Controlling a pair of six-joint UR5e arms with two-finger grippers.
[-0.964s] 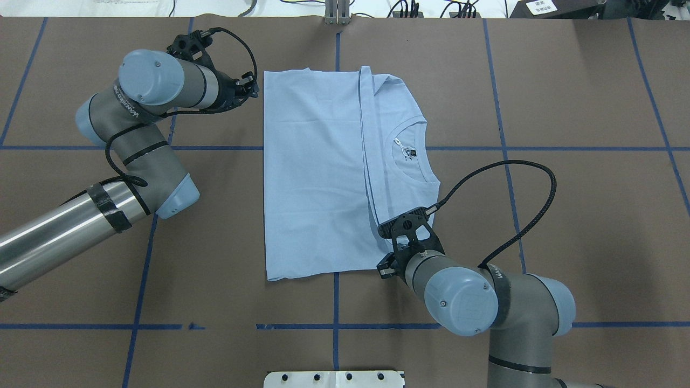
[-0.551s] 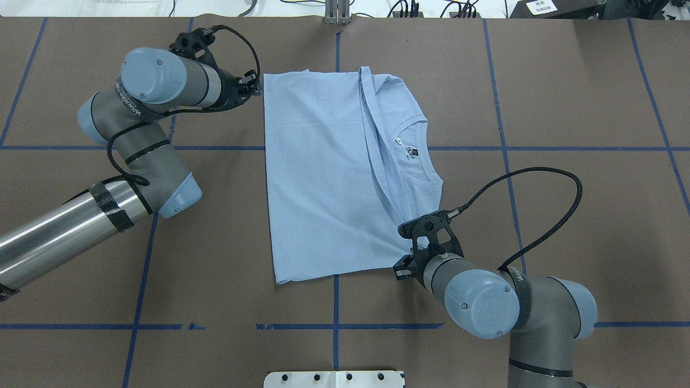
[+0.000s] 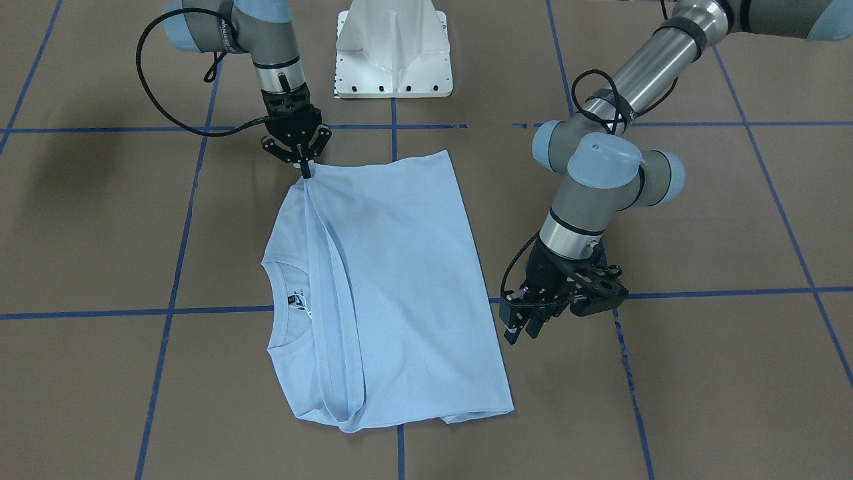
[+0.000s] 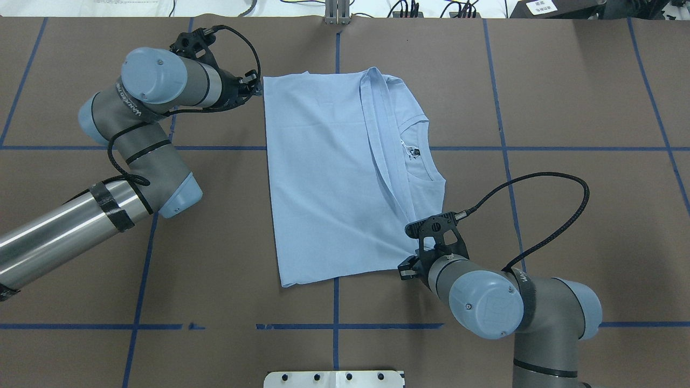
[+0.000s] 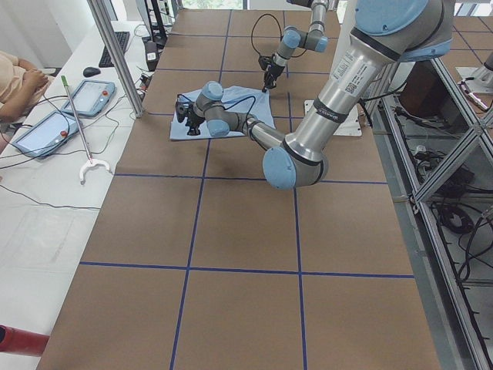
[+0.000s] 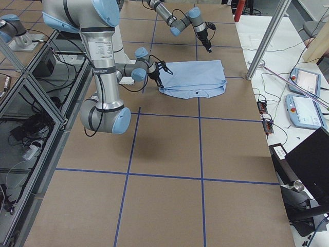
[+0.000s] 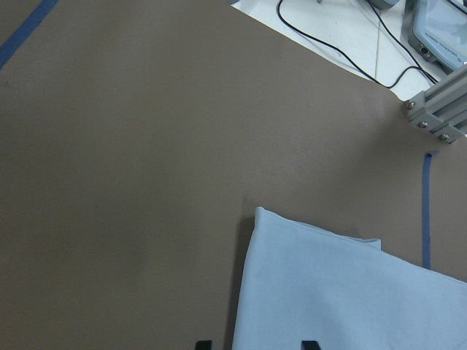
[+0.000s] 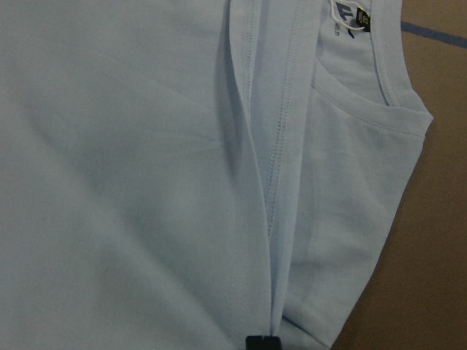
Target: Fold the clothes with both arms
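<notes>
Shows a light blue short-sleeved T-shirt (image 3: 400,287) folded lengthwise on the brown, blue-taped tabletop (image 3: 700,373), with its dark neck label (image 3: 298,301) toward the view's left. Finds the black two-finger right claw (image 3: 307,171) pinched onto one shirt corner, a long fold running from there. Places the black two-finger left claw (image 3: 523,328) low, fingers apart, just beside the opposite long edge

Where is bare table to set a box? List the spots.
Bare table: far right, beyond the shirt and cable; also between the shirt and the base plate. Crowded: the shirt's corners at the left gripper and right gripper.
</notes>
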